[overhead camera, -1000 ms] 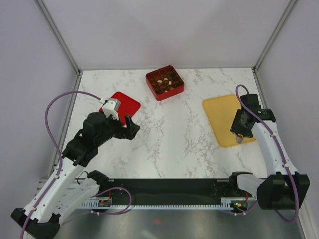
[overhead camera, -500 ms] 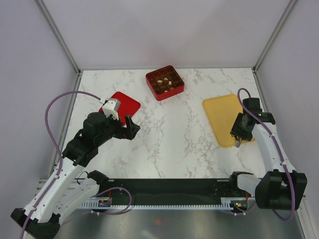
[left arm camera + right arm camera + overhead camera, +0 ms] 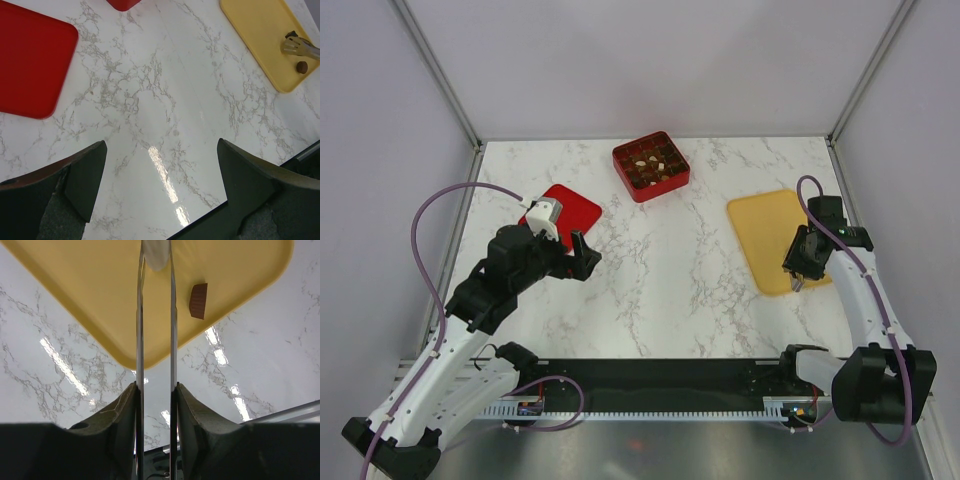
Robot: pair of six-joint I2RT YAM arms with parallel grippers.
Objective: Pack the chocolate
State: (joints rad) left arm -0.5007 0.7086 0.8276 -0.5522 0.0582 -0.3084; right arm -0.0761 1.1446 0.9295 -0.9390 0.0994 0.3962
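Observation:
Two thin blades extend from my right gripper (image 3: pixel 155 246) over the near end of the flat yellow tray (image 3: pixel 90 300), and they end in a pale metal tip. A dark brown piece (image 3: pixel 198 301) lies on the tray just to the right of the blades, apart from them. The left wrist view shows that brown piece (image 3: pixel 302 66) beside the blade tips. Several more pieces fill the red gridded box (image 3: pixel 651 166) at the back. My left gripper (image 3: pixel 162 150) hangs wide open over bare marble with nothing between its fingers.
A flat red lid (image 3: pixel 565 212) lies at the left, partly under my left arm. The yellow tray (image 3: pixel 765 235) sits at the right, close to the right wall post. The table's near edge runs closer to me than both grippers.
The right wrist has shifted slightly toward the tray's near corner and its blades have narrowed. The left arm has not moved.

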